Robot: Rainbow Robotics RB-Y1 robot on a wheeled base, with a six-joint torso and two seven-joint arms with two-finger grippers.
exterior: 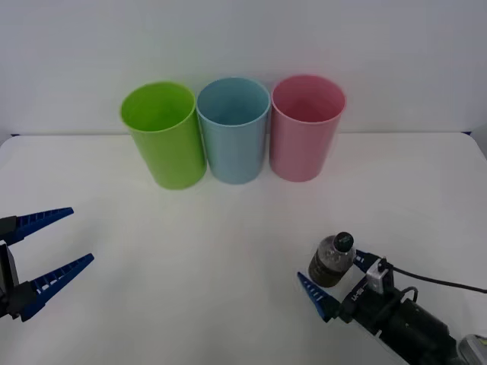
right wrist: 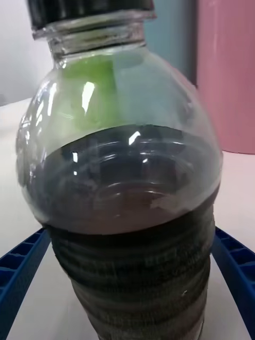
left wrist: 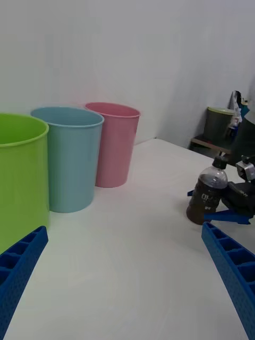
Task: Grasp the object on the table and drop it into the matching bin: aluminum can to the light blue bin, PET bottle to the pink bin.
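The PET bottle [exterior: 332, 261], small and clear with dark contents and a black cap, stands upright on the white table [exterior: 190, 251] at the near right. My right gripper [exterior: 329, 268] is open, one blue finger on each side of the bottle's lower body [right wrist: 127, 223]. The left wrist view shows the bottle [left wrist: 208, 195] between those fingers too. The pink bin [exterior: 306, 141] stands at the back, right of the light blue bin [exterior: 234, 137]. My left gripper [exterior: 82, 236] hangs open at the near left, holding nothing.
A lime green bin [exterior: 166, 141] stands left of the light blue one; the three bins touch in a row at the back. Bare table lies between the bins and both grippers. A black cable [exterior: 434, 280] trails from the right wrist.
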